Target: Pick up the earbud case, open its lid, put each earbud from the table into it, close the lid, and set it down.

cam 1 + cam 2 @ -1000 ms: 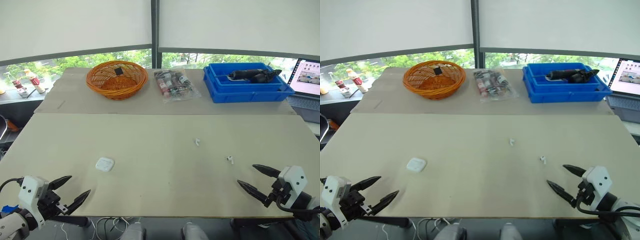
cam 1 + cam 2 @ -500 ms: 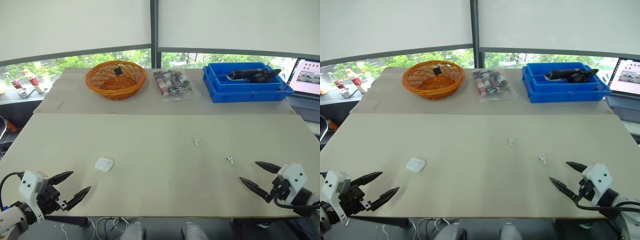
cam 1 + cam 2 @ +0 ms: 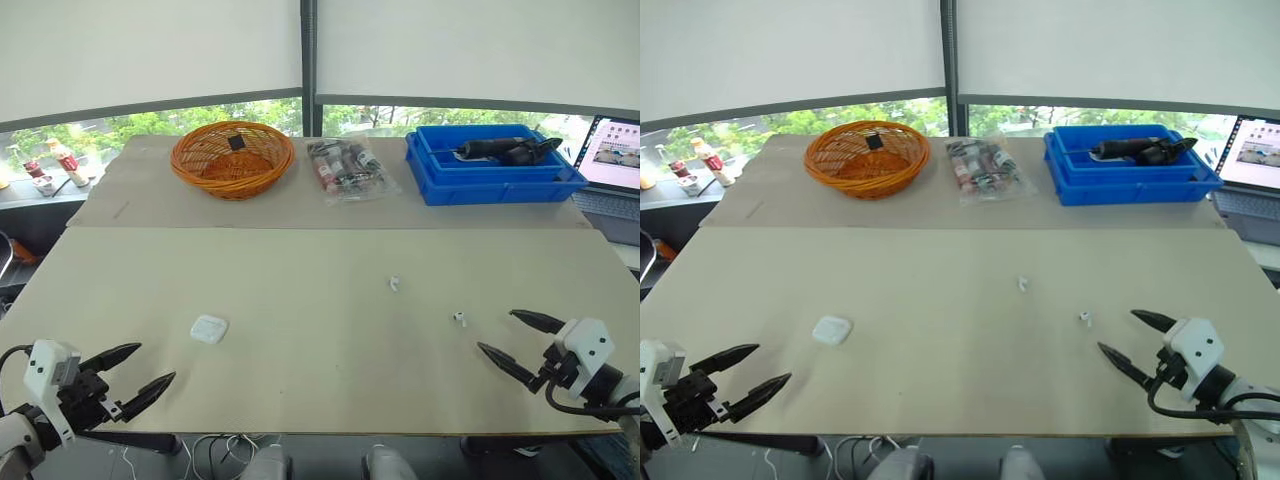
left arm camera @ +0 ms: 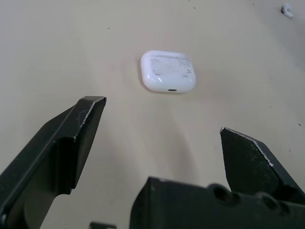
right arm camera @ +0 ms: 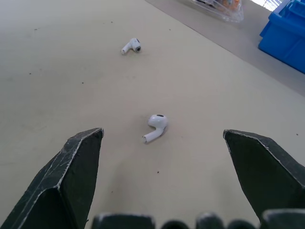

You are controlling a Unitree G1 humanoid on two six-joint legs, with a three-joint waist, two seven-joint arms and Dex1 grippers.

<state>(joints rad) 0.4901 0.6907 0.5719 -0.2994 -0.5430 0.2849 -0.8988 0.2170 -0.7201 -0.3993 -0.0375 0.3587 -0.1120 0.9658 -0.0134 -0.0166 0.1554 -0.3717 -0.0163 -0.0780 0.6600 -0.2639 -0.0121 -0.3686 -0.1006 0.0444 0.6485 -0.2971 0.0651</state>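
The earbud case (image 3: 209,328) lies flat on the table (image 3: 300,250), toward the near left, with bare tabletop all round it. From the left wrist view its lid looks shut, though the seam is hard to make out.

The left gripper (image 3: 157,362) hangs at the near left edge of the table, a little nearer and further left than the case. Its two black fingers are spread wide with nothing between them, and the case sits ahead of the gap, well apart from both tips.

Over on the right, the near earbud (image 3: 460,319) lies on its side just left of the right gripper (image 3: 495,330). That gripper is also parted wide and holds nothing, its tips near the earbud but not touching it. The far earbud (image 3: 394,284) lies further in and to the left, apart from the first.

Along the far side of the table stand an orange wicker basket (image 3: 232,158) on the left, a clear plastic bag (image 3: 348,170) of small items in the middle, and a blue bin (image 3: 495,168) on the right with a dark tool (image 3: 505,150) in it. A laptop (image 3: 612,155) sits at the far right.
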